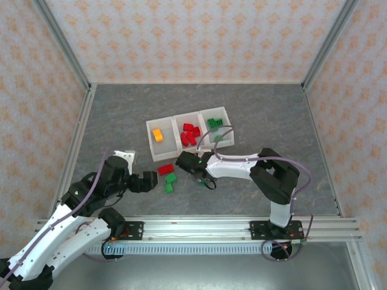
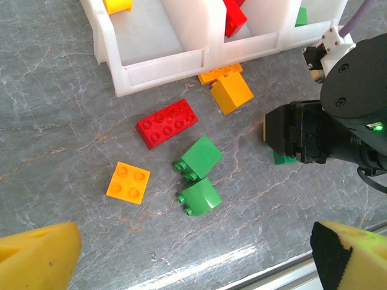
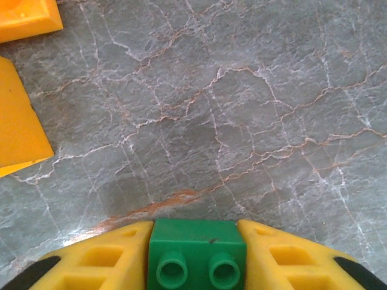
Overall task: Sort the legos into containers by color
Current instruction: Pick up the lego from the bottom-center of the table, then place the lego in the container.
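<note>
Three joined white containers (image 1: 149, 140) stand mid-table. The left one holds an orange lego (image 1: 158, 135), the middle one red legos (image 1: 190, 134), the right one green legos (image 1: 214, 124). Loose in front lie a red lego (image 2: 167, 123), two green legos (image 2: 201, 156), a flat orange lego (image 2: 128, 182) and an orange-yellow lego (image 2: 231, 92). My right gripper (image 3: 196, 257) is down at the table, its yellow fingers (image 3: 103, 260) pressed on both sides of a small green lego (image 3: 196, 241). My left gripper (image 2: 193, 260) is open, hovering near the loose legos.
The right arm's black gripper head (image 2: 302, 136) sits close to the right of the loose pile. Another orange-yellow brick (image 2: 217, 72) lies against the containers' front wall (image 2: 163, 65). A metal rail (image 1: 199, 226) runs along the near table edge.
</note>
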